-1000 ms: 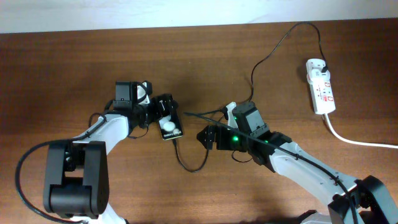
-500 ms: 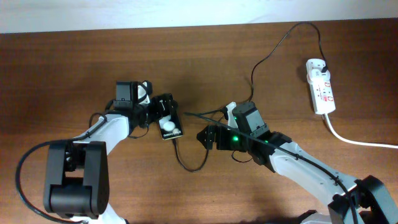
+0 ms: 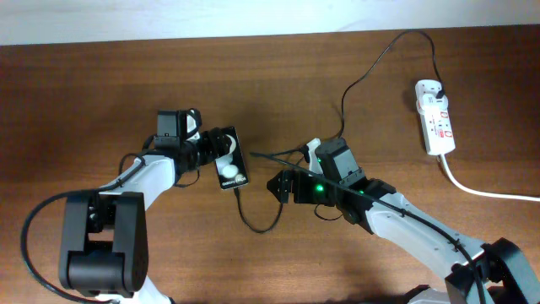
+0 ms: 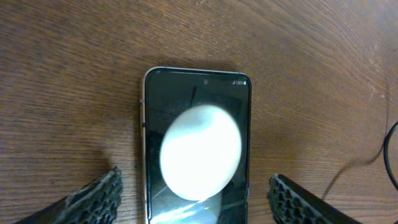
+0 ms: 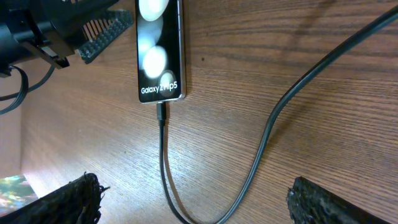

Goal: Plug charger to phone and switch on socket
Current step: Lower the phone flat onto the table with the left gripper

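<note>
On the brown wooden table lie the phone, charger and socket.

Phone left, socket far right, charger between.

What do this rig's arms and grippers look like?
The left arm and the right arm have white links, black joints and housings, and thin black cables alongside. A green light glows near the right wrist. The fingers are black with a gridded surface.

"Galaxy Z Flip5" is printed in white lettering on the phone, near one short end. A tiny "100%" is shown at a screen corner. The red markings on the socket cannot be read.
</note>
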You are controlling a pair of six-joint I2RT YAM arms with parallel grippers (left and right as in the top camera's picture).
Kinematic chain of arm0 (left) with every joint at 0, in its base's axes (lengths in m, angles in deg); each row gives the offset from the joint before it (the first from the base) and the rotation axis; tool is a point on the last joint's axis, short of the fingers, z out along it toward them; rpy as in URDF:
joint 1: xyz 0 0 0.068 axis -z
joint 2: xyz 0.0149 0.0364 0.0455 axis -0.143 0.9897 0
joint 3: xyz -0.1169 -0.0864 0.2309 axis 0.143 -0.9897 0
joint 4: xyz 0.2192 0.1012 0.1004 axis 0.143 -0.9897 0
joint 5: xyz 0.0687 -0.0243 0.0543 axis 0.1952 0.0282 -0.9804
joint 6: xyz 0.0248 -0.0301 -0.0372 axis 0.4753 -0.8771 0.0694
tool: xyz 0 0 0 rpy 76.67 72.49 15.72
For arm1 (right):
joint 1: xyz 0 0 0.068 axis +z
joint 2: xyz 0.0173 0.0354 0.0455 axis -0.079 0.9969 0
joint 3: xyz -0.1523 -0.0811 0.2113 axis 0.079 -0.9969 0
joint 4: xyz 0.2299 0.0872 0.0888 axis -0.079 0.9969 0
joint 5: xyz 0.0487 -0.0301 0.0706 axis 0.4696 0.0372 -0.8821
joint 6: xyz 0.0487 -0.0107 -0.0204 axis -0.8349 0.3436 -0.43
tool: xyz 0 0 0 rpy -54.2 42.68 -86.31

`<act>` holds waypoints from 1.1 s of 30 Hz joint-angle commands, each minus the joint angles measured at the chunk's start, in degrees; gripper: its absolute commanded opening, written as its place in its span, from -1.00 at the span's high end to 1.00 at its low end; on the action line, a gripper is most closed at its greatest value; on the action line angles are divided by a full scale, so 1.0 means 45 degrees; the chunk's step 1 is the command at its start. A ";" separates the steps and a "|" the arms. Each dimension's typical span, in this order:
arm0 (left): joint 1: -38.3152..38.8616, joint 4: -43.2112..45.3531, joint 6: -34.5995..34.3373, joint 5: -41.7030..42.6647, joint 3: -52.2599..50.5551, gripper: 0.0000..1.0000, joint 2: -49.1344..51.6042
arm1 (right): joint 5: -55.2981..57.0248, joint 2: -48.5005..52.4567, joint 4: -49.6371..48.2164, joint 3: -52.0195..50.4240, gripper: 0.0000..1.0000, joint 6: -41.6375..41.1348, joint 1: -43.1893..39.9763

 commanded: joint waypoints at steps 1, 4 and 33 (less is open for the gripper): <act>0.0078 0.0340 0.0078 0.0699 -0.0049 -0.49 0.0044 | 0.0121 -0.0155 0.0000 0.0039 -0.97 0.0141 -0.0068; 0.0355 0.0593 0.0078 0.1345 -0.0049 -0.55 0.0044 | 0.0121 -0.0155 0.0000 0.0039 -0.97 0.0141 -0.0068; 0.0675 -0.0355 0.0073 -0.4051 -0.0049 0.99 0.0053 | 0.0121 -0.0155 0.0005 0.0039 -0.97 0.0141 -0.0068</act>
